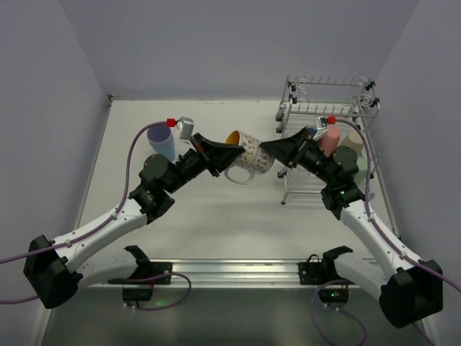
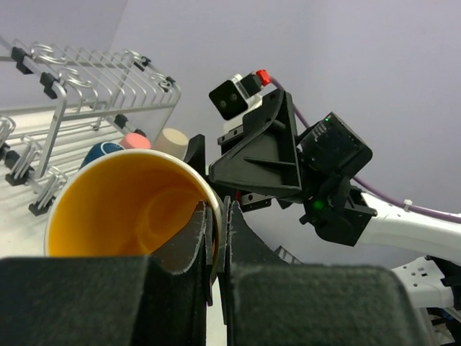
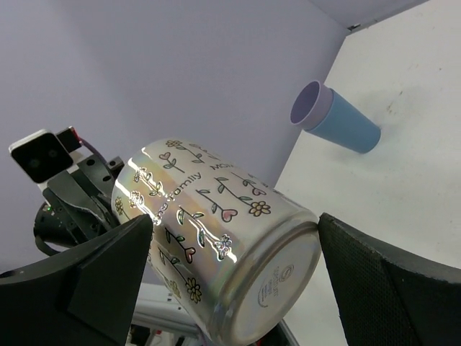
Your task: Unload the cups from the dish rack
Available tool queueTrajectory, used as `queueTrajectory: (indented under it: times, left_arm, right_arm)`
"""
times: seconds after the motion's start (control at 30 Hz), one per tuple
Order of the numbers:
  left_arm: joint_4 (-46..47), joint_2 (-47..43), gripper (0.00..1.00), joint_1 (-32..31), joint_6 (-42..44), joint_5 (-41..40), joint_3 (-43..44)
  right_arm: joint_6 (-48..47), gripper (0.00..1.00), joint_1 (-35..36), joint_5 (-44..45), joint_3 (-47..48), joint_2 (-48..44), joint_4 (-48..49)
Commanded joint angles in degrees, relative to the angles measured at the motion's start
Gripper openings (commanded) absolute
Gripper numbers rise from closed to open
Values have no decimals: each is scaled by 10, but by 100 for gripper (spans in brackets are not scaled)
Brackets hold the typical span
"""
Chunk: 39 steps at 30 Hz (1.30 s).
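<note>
Left fingers (image 2: 180,252) pinch mug (image 2: 115,209) (right wrist sees base).

- A white table (image 1: 216,223) lies beneath the jaws of the left gripper (image 1: 232,146) and the right gripper (image 1: 271,153). Its surface is matte, with a few small dark specks.
- Beyond the jaws, past the table's far edge, rises a plain lavender-grey back wall (image 1: 230,43).
- A left wall (image 1: 43,108) of the same colour stands outward of the left jaws, and a right wall (image 1: 425,79) stands outward of the right jaws.
- The light is soft and even, with only faint shadows on the table below the jaws.
</note>
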Motion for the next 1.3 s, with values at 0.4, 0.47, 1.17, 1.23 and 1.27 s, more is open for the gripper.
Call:
queueTrajectory:
  times: [0.4, 0.47, 1.17, 1.23, 1.27]
  left_arm:
    - [-160, -6, 0, 0, 207, -241, 101]
    - [-205, 21, 0, 0, 244, -261, 143]
    - [-418, 415, 0, 130, 341, -307, 435]
    - [-431, 443, 0, 136, 346, -315, 454]
    - [-433, 455, 0, 138, 346, -315, 457]
  right_arm:
    - [-176, 99, 16, 126, 44, -49, -175]
    - [-185, 99, 17, 130, 46, -57, -190]
    - [-283, 99, 21, 144, 23, -207, -336]
    - [-284, 99, 21, 139, 18, -205, -336]
    - [-284, 99, 22, 140, 15, -205, -335]
